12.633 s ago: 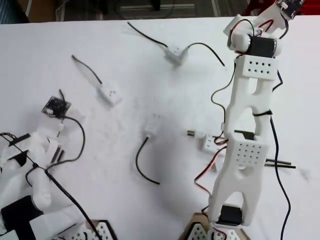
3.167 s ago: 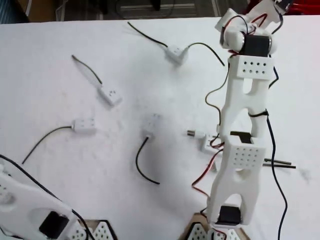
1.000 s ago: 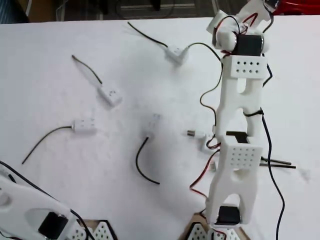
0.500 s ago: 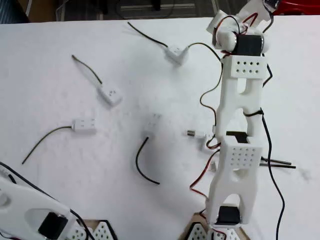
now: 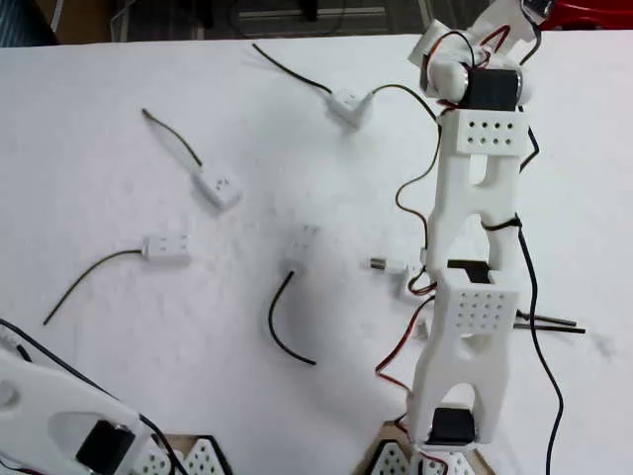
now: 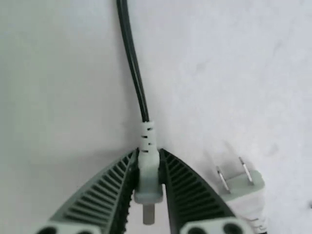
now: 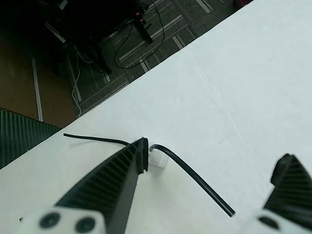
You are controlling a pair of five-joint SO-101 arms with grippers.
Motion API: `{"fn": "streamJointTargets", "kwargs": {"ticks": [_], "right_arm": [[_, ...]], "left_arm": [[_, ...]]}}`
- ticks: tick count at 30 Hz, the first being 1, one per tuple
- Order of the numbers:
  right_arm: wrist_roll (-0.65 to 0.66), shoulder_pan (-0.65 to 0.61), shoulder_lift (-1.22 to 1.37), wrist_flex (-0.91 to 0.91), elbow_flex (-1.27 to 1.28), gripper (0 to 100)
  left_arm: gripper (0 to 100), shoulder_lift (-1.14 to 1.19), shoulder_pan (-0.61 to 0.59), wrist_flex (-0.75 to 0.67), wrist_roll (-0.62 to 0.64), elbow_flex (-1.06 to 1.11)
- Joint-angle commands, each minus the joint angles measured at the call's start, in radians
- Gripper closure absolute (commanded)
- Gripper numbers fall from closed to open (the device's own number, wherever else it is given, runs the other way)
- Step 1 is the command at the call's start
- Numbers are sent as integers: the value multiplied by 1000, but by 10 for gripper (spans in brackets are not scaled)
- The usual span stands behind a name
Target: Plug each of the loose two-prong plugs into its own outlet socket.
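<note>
Near-left corner: left gripper (image 6: 147, 155) pinched tight on the neck of a white moulded plug with black cord (image 6: 146, 139). A second white two-prong plug (image 6: 241, 183) lies loose just beside it. Next right is a white oblong socket block (image 5: 166, 248), then a white angled socket block (image 5: 220, 188) a bit farther, no plug in either. Mid-table, a white socket block on a curled black cord (image 5: 302, 242) lies loose. Beyond it sits a small white block with cords out both sides (image 5: 346, 104) (mated pair or not, cannot tell). A white plug with bare metal prongs (image 5: 394, 266) lies loose just beside the right arm (image 5: 475, 198). Right gripper (image 7: 213, 161) is spread wide and holds nothing, with that far block showing between its jaws. Judgement: one plug in hand, no insertion clearly done, nearly everything left.
</note>
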Motion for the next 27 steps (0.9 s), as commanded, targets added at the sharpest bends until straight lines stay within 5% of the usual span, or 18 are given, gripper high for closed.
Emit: {"fn": "streamJointTargets", "kwargs": {"ticks": [1,5,15,20,27], "right_arm": [[6,-1,-67,4,-31,608],[6,-1,-70,4,-31,608],[6,1,-68,4,-32,608],[6,1,-68,4,-32,608],[6,1,-68,4,-32,608]], "left_arm": [[979,-41,13,-2,2,-12],[976,-94,81,114,5,-12],[976,-414,381,302,361,-3],[976,-532,535,413,405,-2],[976,-731,693,419,543,114]]}}
